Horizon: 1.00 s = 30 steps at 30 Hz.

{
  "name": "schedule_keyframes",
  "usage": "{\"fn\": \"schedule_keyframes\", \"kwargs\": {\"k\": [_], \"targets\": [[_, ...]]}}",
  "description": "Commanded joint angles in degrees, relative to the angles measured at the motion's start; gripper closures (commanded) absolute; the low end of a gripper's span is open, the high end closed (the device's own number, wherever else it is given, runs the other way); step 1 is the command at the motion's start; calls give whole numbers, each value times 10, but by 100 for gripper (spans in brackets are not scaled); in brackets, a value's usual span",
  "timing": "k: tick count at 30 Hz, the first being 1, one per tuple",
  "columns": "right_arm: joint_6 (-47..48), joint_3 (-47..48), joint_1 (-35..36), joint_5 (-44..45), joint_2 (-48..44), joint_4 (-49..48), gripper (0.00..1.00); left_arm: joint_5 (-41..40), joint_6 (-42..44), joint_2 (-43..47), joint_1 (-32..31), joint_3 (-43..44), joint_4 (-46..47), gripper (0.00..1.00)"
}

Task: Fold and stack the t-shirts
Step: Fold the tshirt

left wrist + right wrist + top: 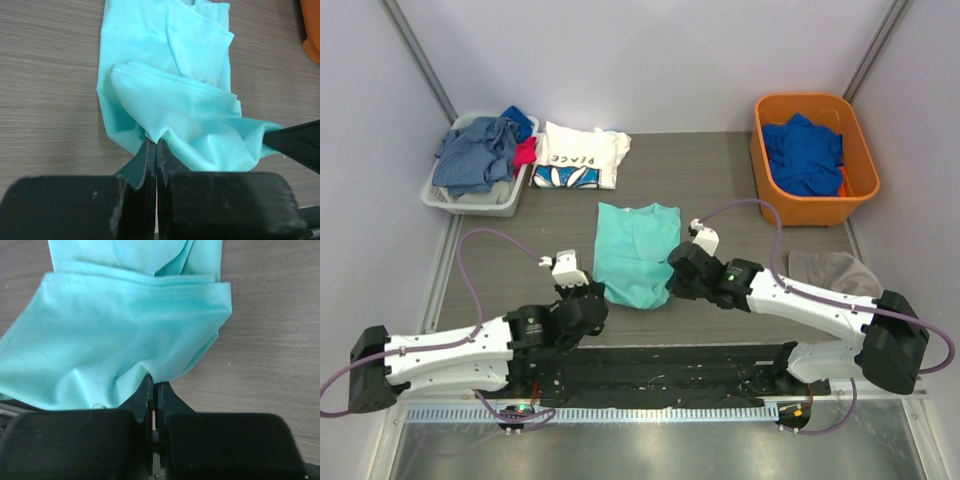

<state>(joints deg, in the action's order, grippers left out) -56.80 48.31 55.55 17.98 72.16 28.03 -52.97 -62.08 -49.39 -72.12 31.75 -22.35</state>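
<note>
The mint-teal t-shirt (pixel 636 252) lies folded lengthwise in the middle of the table. My left gripper (pixel 597 296) is shut on its near left corner, and cloth (pixel 172 107) bunches up right at the fingertips (pixel 156 142). My right gripper (pixel 672 276) is shut on the near right corner, pinching the hem (pixel 125 340) at the jaws' tip (pixel 153 380). The white t-shirt printed "PEACE" (pixel 581 156) lies folded at the back left of the table, away from both grippers.
A grey basket (pixel 440 198) of grey-blue clothes stands at the back left. An orange bin (pixel 812 209) holding a royal blue garment (pixel 805 152) stands at the back right. A grey cloth (pixel 835 270) lies near the right arm.
</note>
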Motion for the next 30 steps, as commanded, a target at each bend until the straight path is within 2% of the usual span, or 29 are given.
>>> {"fn": "schedule_keyframes", "kwargs": {"k": [1, 6, 16, 30], "targets": [[36, 27, -45, 14, 3, -29, 99, 43, 81, -15, 55, 2, 71, 100], [67, 61, -97, -6, 16, -41, 99, 106, 144, -85, 126, 25, 140, 100], [121, 137, -170, -56, 88, -70, 99, 190, 235, -206, 220, 130, 204, 100], [151, 234, -262, -125, 203, -119, 99, 270, 284, -303, 325, 201, 247, 100]]}}
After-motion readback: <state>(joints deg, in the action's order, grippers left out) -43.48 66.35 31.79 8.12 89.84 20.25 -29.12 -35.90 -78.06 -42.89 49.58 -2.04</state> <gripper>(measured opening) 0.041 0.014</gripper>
